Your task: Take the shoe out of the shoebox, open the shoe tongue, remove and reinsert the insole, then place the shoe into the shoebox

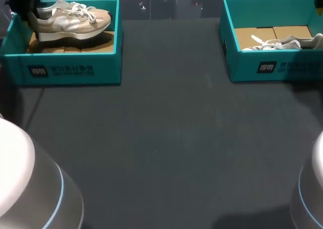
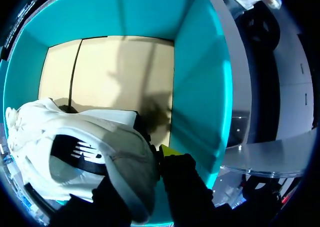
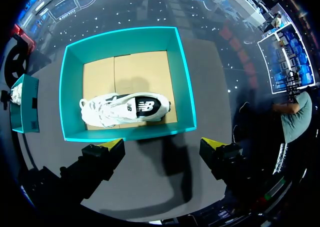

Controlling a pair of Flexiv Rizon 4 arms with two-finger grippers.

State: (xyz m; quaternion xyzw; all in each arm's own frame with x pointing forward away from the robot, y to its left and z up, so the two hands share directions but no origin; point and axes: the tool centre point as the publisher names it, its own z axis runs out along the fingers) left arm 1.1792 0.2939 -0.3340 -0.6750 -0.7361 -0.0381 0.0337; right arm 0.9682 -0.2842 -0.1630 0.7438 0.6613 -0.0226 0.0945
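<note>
Your left gripper (image 2: 142, 179) is clamped on the heel of the beige shoe (image 1: 70, 19), which is held up off the floor of the left box (image 1: 70, 70) at the table's far left. The white shoe (image 3: 125, 108) stands sole-down in the right box (image 3: 127, 133). Your right gripper (image 3: 162, 144) hangs above that box's near wall, with its fingers spread wide and gripping nothing.
</note>
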